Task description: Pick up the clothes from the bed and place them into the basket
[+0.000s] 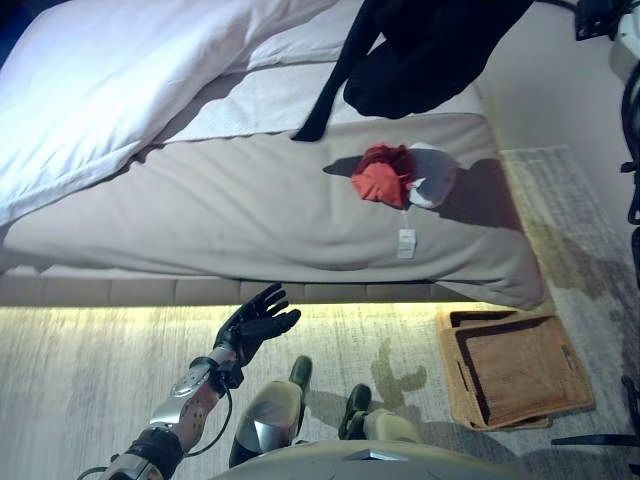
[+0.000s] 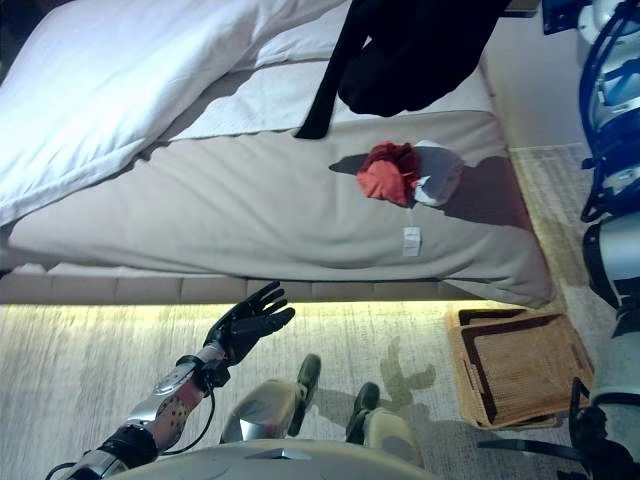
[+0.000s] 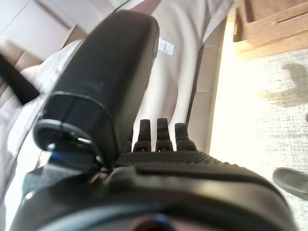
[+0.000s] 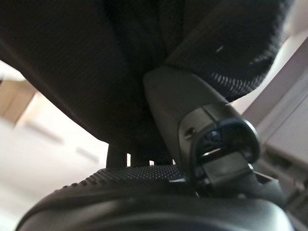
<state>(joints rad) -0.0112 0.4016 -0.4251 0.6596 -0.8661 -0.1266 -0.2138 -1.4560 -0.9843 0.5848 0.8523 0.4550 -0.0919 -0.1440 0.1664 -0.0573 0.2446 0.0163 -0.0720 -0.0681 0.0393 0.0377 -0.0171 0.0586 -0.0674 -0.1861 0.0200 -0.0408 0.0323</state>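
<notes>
A black garment (image 1: pixel 420 50) hangs in the air over the bed's far right part. In the right wrist view my right hand (image 4: pixel 185 103) has its thumb and fingers closed on this black cloth (image 4: pixel 86 62). A red garment (image 1: pixel 382 176) lies crumpled on the beige sheet (image 1: pixel 230 210), touching a grey-white garment (image 1: pixel 436 178) on its right. A woven basket (image 1: pixel 525 372) stands on the floor past the bed's near right corner and looks empty. My left hand (image 1: pixel 256 322) is open and empty, low in front of the bed's edge, far from the clothes; it also shows in the left wrist view (image 3: pixel 163 159).
A white duvet (image 1: pixel 120 80) is bunched over the bed's left half. A white tag (image 1: pixel 406 242) lies on the sheet below the red garment. Pale carpet (image 1: pixel 90 380) runs along the bed's front, lit by a glowing strip under the frame.
</notes>
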